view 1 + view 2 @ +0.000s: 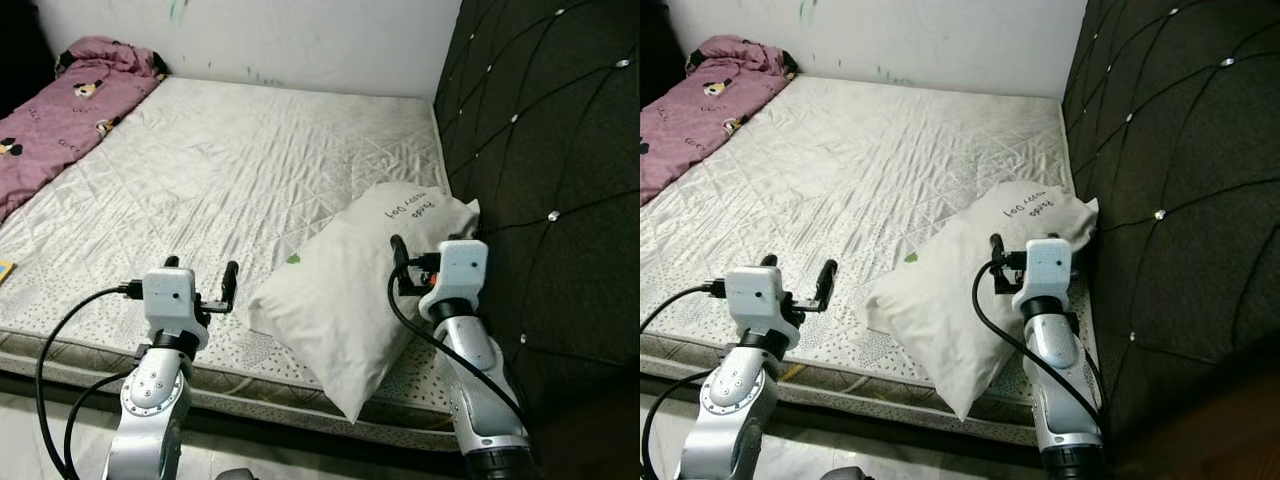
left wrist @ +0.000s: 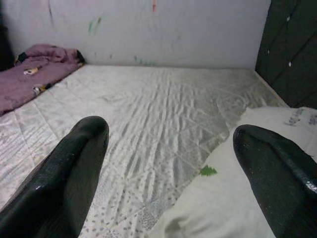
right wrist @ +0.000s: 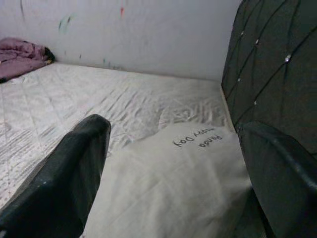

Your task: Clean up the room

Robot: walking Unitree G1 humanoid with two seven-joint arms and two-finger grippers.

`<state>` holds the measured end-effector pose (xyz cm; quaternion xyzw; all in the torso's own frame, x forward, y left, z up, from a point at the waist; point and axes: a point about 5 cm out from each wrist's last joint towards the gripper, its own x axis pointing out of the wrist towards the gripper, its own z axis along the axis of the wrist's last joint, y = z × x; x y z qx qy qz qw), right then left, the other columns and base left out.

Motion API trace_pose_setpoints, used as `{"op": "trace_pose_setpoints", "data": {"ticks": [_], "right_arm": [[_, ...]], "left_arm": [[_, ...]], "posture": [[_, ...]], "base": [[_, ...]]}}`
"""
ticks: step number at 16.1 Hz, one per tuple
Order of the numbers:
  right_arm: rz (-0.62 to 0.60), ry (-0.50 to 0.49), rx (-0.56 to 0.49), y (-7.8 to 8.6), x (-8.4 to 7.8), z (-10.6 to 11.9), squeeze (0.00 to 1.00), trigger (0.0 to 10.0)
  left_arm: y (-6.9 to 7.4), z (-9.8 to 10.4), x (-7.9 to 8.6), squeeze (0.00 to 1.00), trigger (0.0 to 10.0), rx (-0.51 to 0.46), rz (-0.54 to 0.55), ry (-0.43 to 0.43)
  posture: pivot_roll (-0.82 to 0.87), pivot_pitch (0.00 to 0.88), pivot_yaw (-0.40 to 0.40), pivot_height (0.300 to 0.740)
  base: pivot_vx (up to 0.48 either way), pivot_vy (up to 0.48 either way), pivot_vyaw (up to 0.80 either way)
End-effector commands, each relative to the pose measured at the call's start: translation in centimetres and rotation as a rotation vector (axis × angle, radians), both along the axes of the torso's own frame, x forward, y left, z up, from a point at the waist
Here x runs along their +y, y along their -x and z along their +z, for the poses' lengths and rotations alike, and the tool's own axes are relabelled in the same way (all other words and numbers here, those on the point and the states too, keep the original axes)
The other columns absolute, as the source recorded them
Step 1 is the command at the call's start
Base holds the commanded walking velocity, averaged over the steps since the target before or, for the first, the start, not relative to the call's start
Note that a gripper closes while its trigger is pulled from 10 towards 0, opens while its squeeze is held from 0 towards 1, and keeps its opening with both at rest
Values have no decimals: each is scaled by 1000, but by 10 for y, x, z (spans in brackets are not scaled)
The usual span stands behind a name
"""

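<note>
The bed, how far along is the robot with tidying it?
Little looks done. The white pillow lies askew at the mattress edge beside the dark headboard, and the pink blanket is bunched in the far corner. The left gripper and right gripper hover open by the pillow, holding nothing. Straightening both remains.

The soft white pillow with dark lettering is lying on the white quilted mattress; the pink cartoon-printed blanket is showing in the far left corner.
</note>
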<state>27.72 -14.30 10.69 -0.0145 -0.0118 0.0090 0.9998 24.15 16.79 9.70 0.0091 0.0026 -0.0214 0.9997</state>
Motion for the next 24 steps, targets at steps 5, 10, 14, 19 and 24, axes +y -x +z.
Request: {"op": "trace_pose_setpoints", "data": {"ticks": [5, 10, 14, 19, 24], "right_arm": [[-25, -15, 31, 3, -2, -4, 0, 10000], [-5, -15, 36, 4, 1, -3, 0, 10000], [18, -13, 36, 5, 2, -2, 0, 10000], [46, -14, 43, 5, 6, -2, 0, 10000], [55, -14, 48, 4, 6, -3, 0, 10000]], "left_arm": [[5, 1, 2, 0, 10000, 21, -2, 13], [7, 3, 1, 0, 10000, 27, -3, 19], [7, 4, -1, 0, 10000, 38, -11, 26], [7, 2, -2, 0, 10000, 51, -19, 38], [7, 3, -3, 0, 10000, 54, -20, 39]], "posture": [[26, 0, 10, 740], [29, 0, 6, 740], [24, 0, 1, 740], [26, 0, -1, 740], [25, 0, -3, 740]], "base": [[0, 0, -768], [0, 0, 0], [0, 0, 0], [0, 0, 0], [0, 0, 0]]}}
